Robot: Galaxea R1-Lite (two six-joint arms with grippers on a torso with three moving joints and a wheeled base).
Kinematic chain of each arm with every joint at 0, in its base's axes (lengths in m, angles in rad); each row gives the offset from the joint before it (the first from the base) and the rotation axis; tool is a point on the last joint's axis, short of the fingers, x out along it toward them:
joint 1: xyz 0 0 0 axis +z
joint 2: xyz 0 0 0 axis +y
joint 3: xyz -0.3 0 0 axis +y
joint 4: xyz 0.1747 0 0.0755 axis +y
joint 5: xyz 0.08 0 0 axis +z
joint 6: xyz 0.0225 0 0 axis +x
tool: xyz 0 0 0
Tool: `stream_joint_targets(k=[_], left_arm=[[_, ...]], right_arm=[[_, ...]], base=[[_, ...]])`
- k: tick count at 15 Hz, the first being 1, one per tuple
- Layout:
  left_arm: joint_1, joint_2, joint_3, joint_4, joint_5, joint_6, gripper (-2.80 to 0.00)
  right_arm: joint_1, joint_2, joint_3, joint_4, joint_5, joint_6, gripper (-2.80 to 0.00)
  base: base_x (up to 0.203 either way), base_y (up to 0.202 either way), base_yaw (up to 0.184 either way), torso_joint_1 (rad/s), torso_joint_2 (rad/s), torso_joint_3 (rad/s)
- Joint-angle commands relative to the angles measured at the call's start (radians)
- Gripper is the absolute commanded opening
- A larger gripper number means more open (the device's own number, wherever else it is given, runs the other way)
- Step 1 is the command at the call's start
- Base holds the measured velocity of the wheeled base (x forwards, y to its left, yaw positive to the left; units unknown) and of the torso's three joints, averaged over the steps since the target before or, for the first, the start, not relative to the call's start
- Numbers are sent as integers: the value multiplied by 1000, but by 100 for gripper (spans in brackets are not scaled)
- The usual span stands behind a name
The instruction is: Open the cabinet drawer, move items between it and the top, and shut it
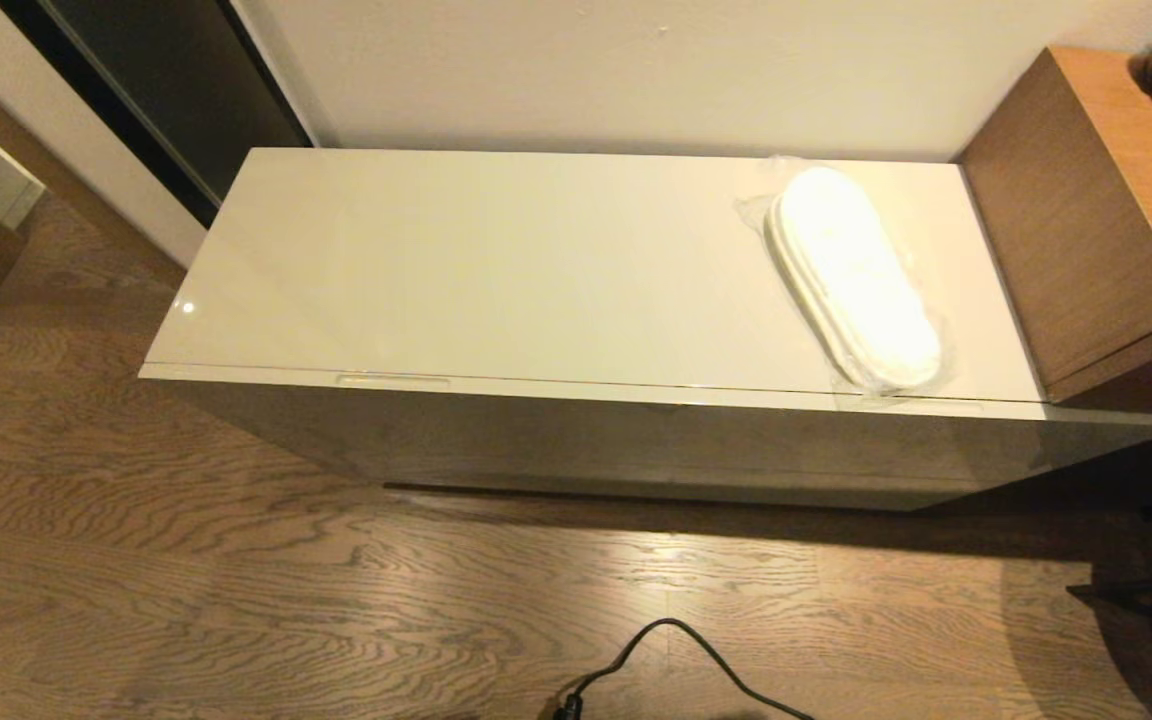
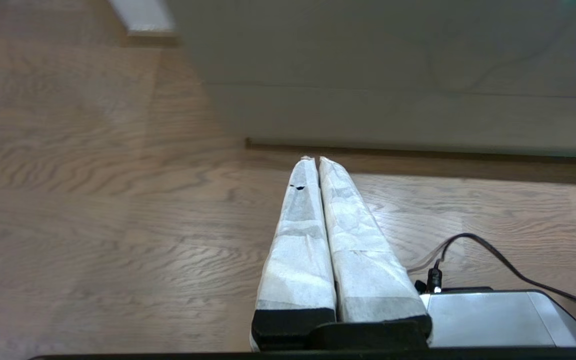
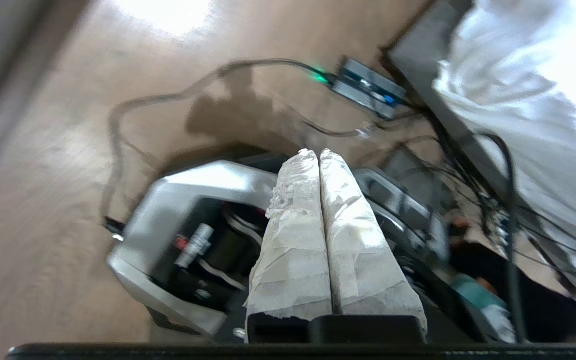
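Head view is showing the cabinet drawer (image 1: 636,440) sitting fully closed, its cream front flush under the top (image 1: 496,270), with one recessed handle slot (image 1: 391,379) showing at the near left edge. The clear-wrapped white slippers (image 1: 851,275) are lying on the top toward the far right end, running diagonally, their near tip reaching almost to the front edge, just beside the taller brown wooden cabinet (image 1: 1086,220). No grain bag or tissue pack is showing anywhere on the top; whether they are lying inside the closed drawer cannot be told. Neither arm is appearing in the head view.

Left wrist view: the left gripper (image 2: 314,159) is hanging low over the wooden floor (image 2: 93,225), pointing at the cabinet's base, its paper-wrapped fingers (image 2: 300,240) pressed together with nothing between them. It is looking parked.

Right wrist view: the right gripper (image 3: 313,151) is also sitting with its wrapped fingers (image 3: 293,250) pressed together and empty, aimed down at the robot's own base (image 3: 178,240) and a tangle of cables (image 3: 468,165), well apart from the cabinet.

Judging progress: with the drawer shut, one item on top and both grippers empty and away from the cabinet, this is looking like either the very start or the very end of the task; these views alone are not settling which. If it is the start, everything is remaining: pulling the drawer by a handle slot, swapping items, pushing it shut.
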State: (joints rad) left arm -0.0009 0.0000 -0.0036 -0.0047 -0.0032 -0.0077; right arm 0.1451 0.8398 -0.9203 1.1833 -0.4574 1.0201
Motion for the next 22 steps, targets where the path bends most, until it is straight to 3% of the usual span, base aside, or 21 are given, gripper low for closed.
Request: stream_joint_targets(k=[1,4,11,14,16,20,22], left_arm=[[0,2,1,2,0,-2,-280],[1,1,1,2,0,-2,-280],[-1,0,2,0,0,-7,-280],[-1,1,1,0,0,-8,-280],[-1,1,2,0,0,-8,-280],[1,2,2,-1,1,-11,-280],[-1,2,2,-1,0,-11,-280]], right_arm=[[1,22,-54,0,-2,-9,-280],[1,24,-80,-7,-1,-29,-280],[1,-8,-112,6,-4,-49,-280],[-8,-157,-141,9,-5,-249,-280],[-95,-247,-167,14,13,-435,-280],[-280,-472,-137,55,236,-762,-280],[-310,-545,-48,-8,276,-901,-280]], base=[[1,119,-8,4,2,1],[0,159,9,1,3,5],[0,0,0,0,0,0],[0,0,0,0,0,0],[0,0,0,0,0,0],[0,0,0,0,0,0],[0,0,0,0,0,0]])
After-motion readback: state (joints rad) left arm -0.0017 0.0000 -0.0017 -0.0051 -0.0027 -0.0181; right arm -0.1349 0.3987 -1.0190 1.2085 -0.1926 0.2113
